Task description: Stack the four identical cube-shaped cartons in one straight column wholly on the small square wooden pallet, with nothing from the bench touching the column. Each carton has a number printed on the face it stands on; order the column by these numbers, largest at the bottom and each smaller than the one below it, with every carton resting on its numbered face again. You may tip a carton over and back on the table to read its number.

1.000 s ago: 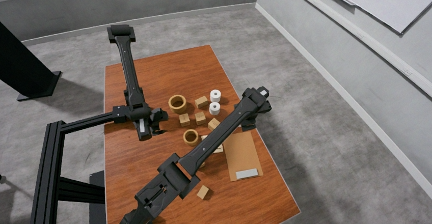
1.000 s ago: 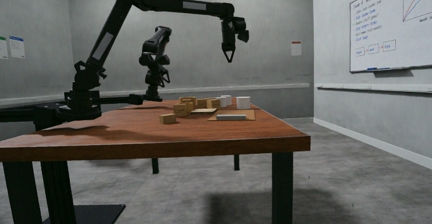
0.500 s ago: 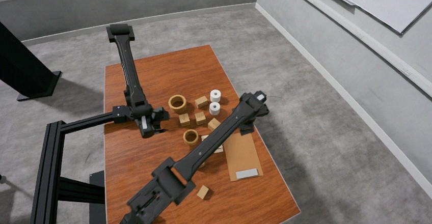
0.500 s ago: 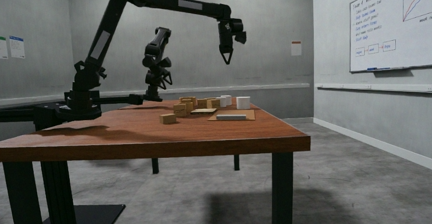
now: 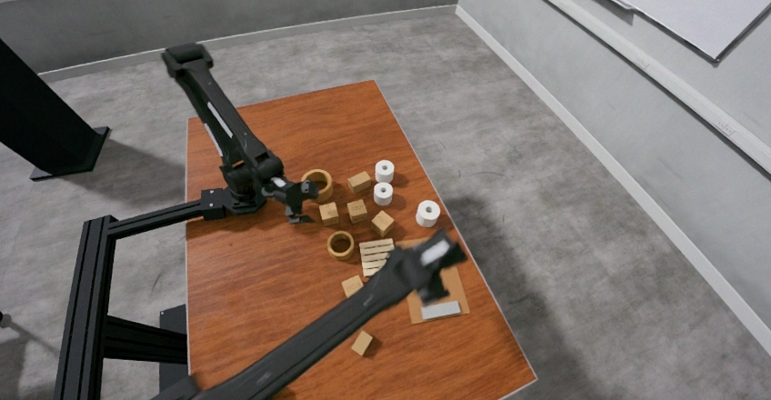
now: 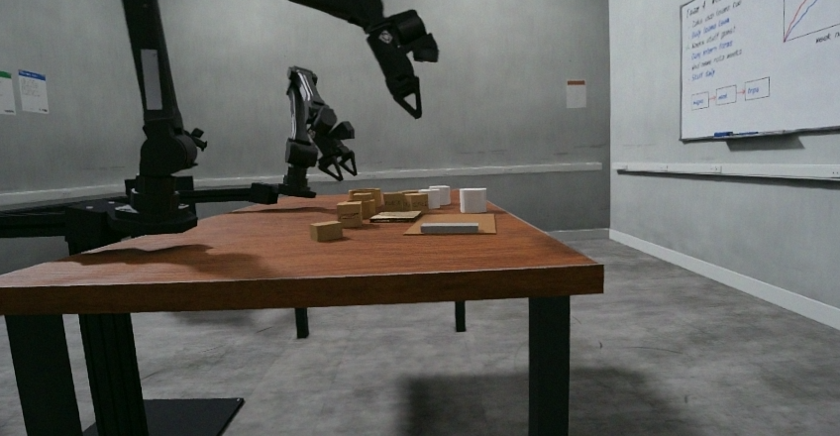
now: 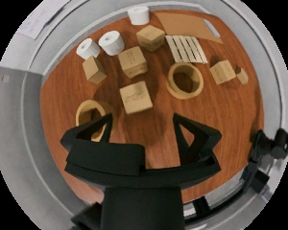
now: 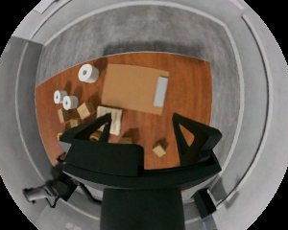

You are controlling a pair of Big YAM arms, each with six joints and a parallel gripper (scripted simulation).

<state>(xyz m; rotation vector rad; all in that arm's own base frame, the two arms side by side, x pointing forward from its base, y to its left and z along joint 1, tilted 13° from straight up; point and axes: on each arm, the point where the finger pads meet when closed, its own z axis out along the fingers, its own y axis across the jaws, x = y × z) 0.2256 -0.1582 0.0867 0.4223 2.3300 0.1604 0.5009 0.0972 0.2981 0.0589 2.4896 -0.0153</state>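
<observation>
Toward the near edge of the worktop (image 5: 243, 287) (image 6: 294, 261) (image 7: 158, 139) (image 8: 187, 86), seen from the exterior view, a plain box (image 5: 362, 343) (image 6: 326, 231) (image 7: 242, 76) (image 8: 158, 149) is lying alone. Beyond it a lone carton (image 5: 352, 286) (image 6: 349, 214) (image 7: 223, 72) (image 8: 126, 140) is sitting, and the right gripper (image 5: 451, 275) (image 6: 416, 117) (image 8: 141, 116) is hanging high toward the right edge, fingers apart. The pallet (image 5: 373, 250) (image 6: 394, 216) (image 7: 184, 49) (image 8: 116, 121) is lying between that edge and a small ring (image 5: 330, 245) (image 7: 184, 95), carrying no carton. Farther toward the far edge, three cartons (image 5: 356, 211) (image 7: 132, 61) are standing separately, and the left gripper (image 5: 311, 205) (image 6: 348, 175) (image 7: 142, 116) is hovering leftward, fingers apart.
</observation>
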